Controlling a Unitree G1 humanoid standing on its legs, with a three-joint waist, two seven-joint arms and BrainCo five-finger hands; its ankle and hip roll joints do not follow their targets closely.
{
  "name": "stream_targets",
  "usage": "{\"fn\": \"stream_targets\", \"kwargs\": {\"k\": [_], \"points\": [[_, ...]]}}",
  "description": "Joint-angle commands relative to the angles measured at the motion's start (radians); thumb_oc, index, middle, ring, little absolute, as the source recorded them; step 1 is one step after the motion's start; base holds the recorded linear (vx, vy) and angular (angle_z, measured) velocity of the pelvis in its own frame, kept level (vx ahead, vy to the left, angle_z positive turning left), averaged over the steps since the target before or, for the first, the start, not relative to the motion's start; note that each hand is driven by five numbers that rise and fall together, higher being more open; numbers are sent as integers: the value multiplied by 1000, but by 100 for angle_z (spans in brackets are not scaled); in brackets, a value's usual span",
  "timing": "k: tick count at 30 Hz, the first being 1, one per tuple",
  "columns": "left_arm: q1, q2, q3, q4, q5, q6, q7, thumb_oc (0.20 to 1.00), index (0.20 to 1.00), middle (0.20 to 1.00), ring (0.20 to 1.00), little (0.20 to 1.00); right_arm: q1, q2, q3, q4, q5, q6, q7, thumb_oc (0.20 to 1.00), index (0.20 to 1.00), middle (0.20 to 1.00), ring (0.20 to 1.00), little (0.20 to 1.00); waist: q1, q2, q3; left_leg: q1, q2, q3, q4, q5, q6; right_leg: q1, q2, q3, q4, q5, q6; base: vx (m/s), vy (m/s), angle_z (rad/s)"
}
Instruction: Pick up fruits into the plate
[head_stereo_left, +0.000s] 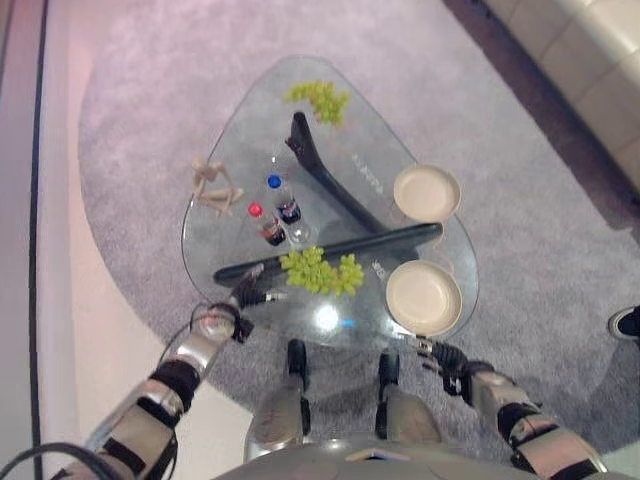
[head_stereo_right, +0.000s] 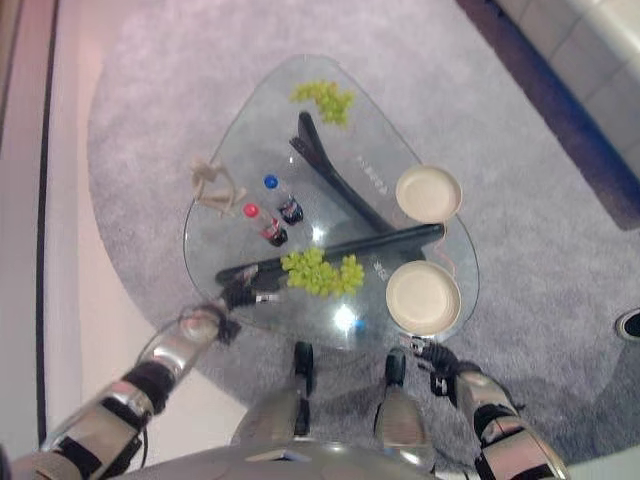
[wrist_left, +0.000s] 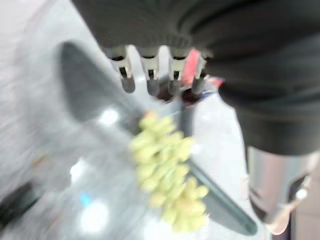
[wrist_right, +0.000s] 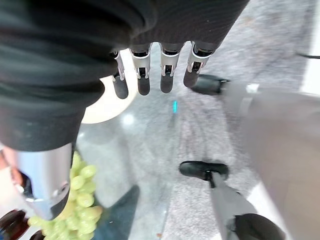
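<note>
We see a bunch of green grapes (head_stereo_left: 322, 271) lying on the glass table (head_stereo_left: 250, 130), beside the near plate (head_stereo_left: 424, 296) and not in it. A second bunch (head_stereo_left: 320, 98) sits at the far tip, well apart from the far plate (head_stereo_left: 427, 192). Our left hand (head_stereo_left: 250, 291) hovers just beside the near grapes, fingers relaxed and holding nothing; its thumb is hard to make out. Our right hand (head_stereo_right: 432, 355) hangs off the table's near edge, fingers straight, empty.
</note>
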Motion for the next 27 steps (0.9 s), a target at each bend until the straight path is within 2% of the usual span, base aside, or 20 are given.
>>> {"fn": "stream_targets", "kwargs": {"k": [1,6,11,16,20,24,27], "points": [[-113,96,-12,-74,50,46,20,1000,1000,1000,1000,1000,-53,-31,26,-73,38,-1,-1,1000,1000,1000,1000,1000,0,-16,67,-18,-83,-3,31,-73,56,-102,3,54,73,26,-11,-121,-4,-2],[-268,193,-49,-158,96,93,7,1000,1000,1000,1000,1000,-122,-51,46,-99,44,-11,10,1000,1000,1000,1000,1000,-9,-10,115,-74,-93,1,39,-63,54,-165,-6,46,92,37,-9,-101,-10,-2],[-425,218,-116,-162,179,155,-14,1000,1000,1000,1000,1000,-199,-40,64,-92,63,-13,-6,1000,1000,1000,1000,1000,-20,-6,155,-141,-100,9,78,-59,52,-235,-17,40,129,47,-6,-83,-10,0],[-581,190,-211,-96,291,230,-58,1000,1000,1000,1000,1000,-285,-2,74,-83,130,-15,-28,1000,1000,1000,1000,1000,-39,-10,191,-208,-107,17,120,-56,54,-312,-21,43,169,56,-2,-61,-18,-7],[-643,157,-253,-29,348,255,-72,1000,1000,1000,1000,1000,-323,30,83,-74,161,-19,-30,1000,1000,1000,1000,1000,-48,-16,191,-250,-106,27,133,-53,55,-362,-19,50,185,62,1,-32,-7,-9],[-681,114,-278,60,392,247,-80,1000,1000,1000,1000,1000,-354,55,88,-66,202,-38,-31,1000,1000,1000,1000,1000,-57,-20,191,-295,-105,37,145,-46,51,-413,-16,60,203,67,3,-35,9,-12],[-688,99,-296,127,407,226,-66,1000,1000,1000,1000,1000,-317,39,68,-39,222,-106,42,1000,1000,1000,1000,1000,-71,-27,191,-332,-100,48,166,-45,48,-451,-7,79,221,71,10,-52,28,-9]]}}
